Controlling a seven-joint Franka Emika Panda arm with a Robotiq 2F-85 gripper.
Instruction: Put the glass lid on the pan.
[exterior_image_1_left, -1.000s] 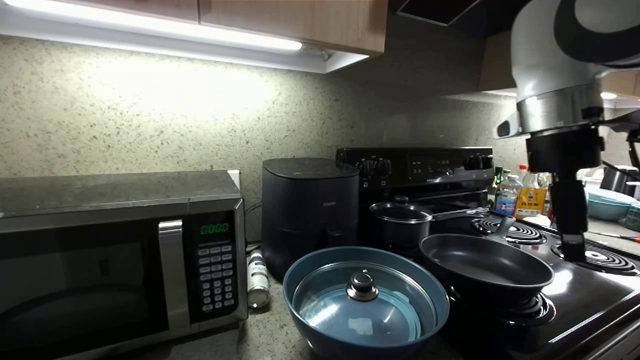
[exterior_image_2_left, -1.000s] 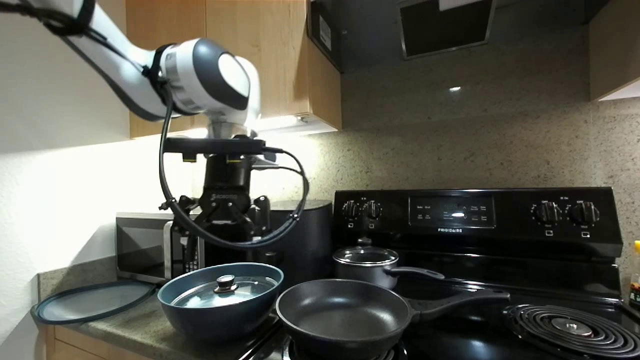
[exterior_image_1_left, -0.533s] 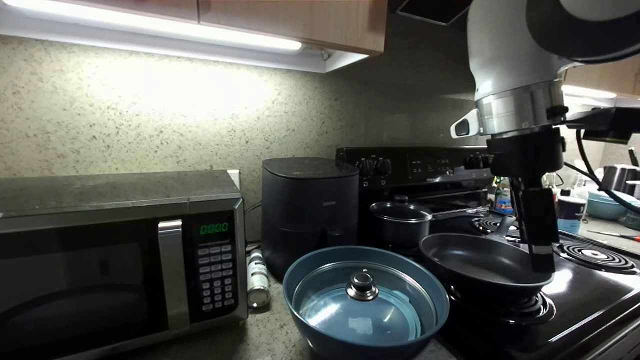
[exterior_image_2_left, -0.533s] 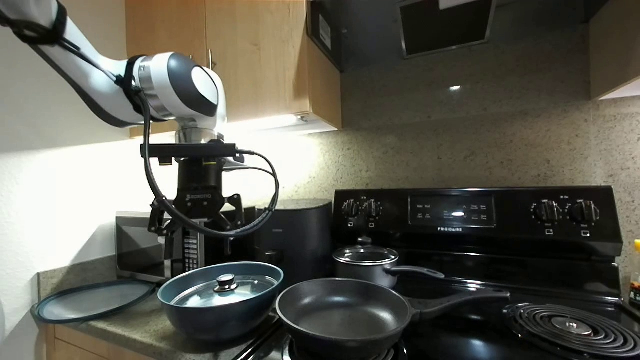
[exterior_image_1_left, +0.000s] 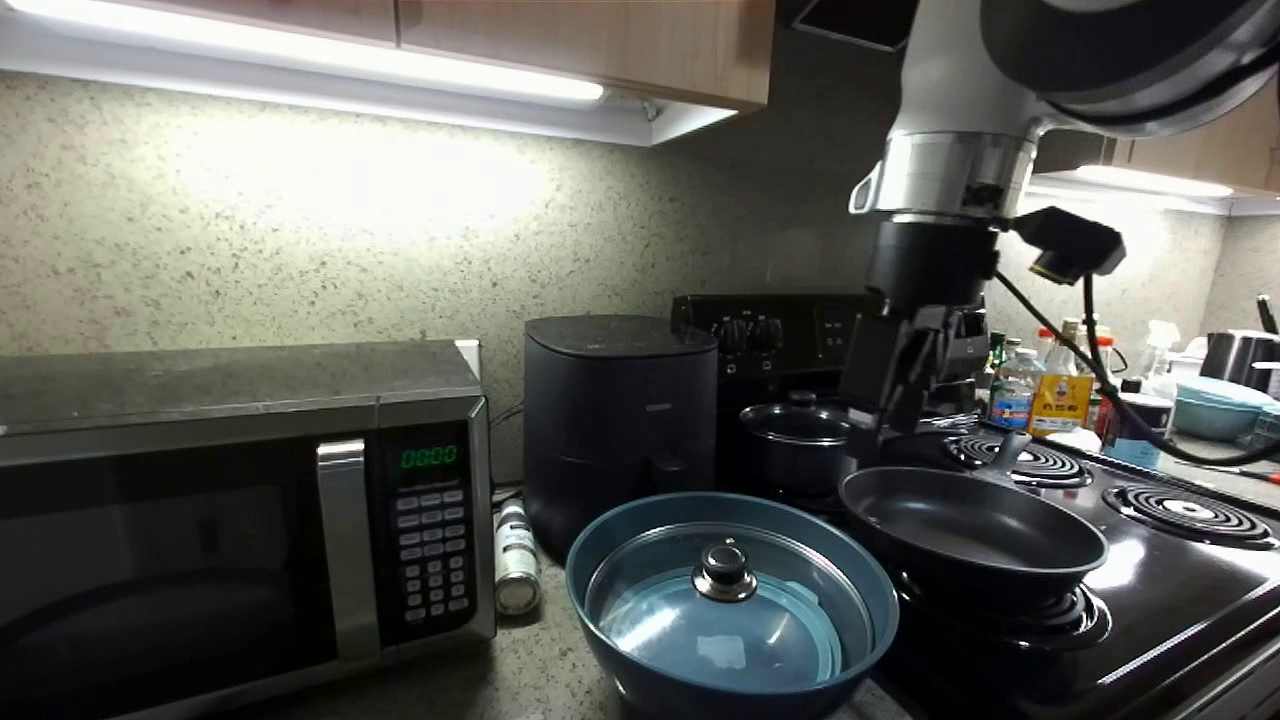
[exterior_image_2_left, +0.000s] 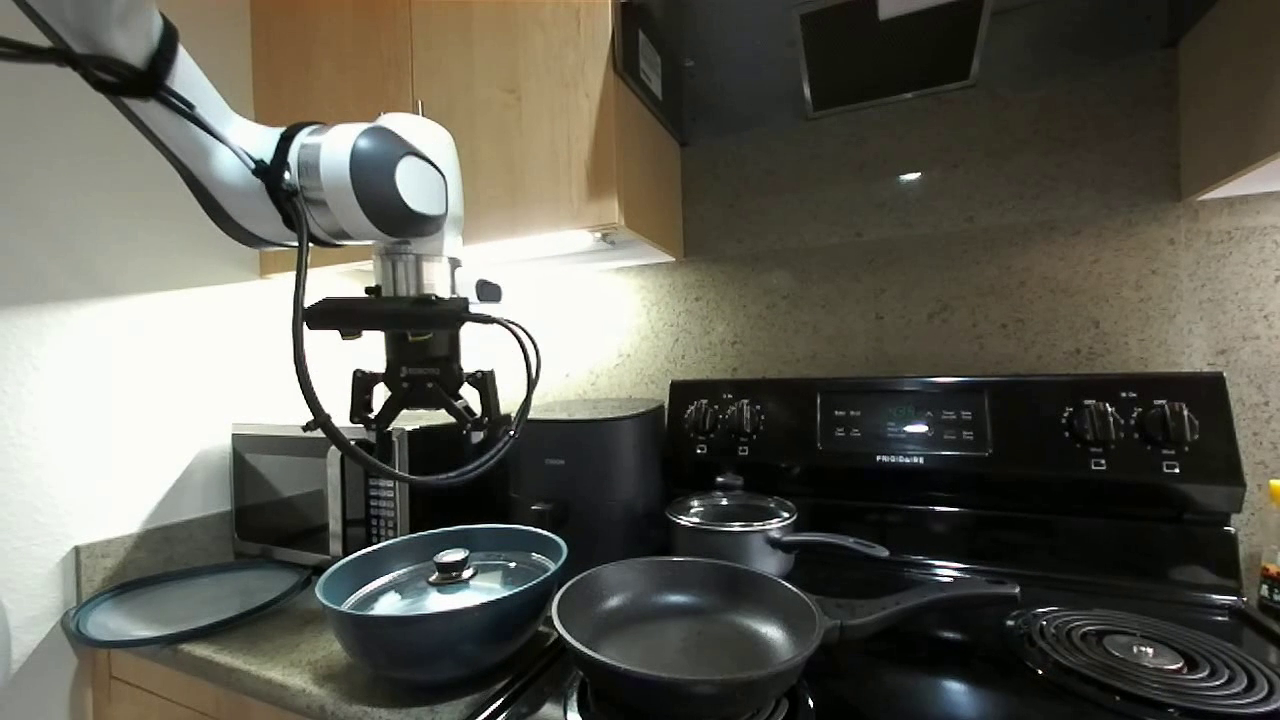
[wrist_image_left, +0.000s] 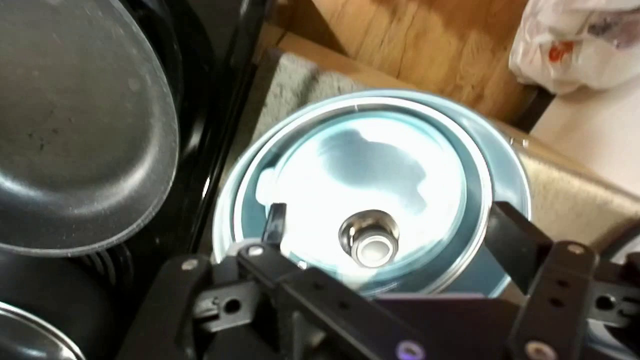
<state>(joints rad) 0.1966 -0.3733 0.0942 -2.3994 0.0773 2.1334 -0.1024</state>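
We see the gripper (exterior_image_1_left: 882, 440), farther left than a second ago, farther off, in both exterior views

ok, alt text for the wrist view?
Clear glass lid lying inside a blue bowl, viewed from above past the open tool; the lid's knob shows between the jaws. Part of a dark frying pan fills the upper left.

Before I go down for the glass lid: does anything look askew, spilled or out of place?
The glass lid sits inside the wider blue bowl, below its rim, rather than covering it. A canister between the microwave and the black air fryer appears to lie on its side, perhaps tipped over. No spill or damage shows.
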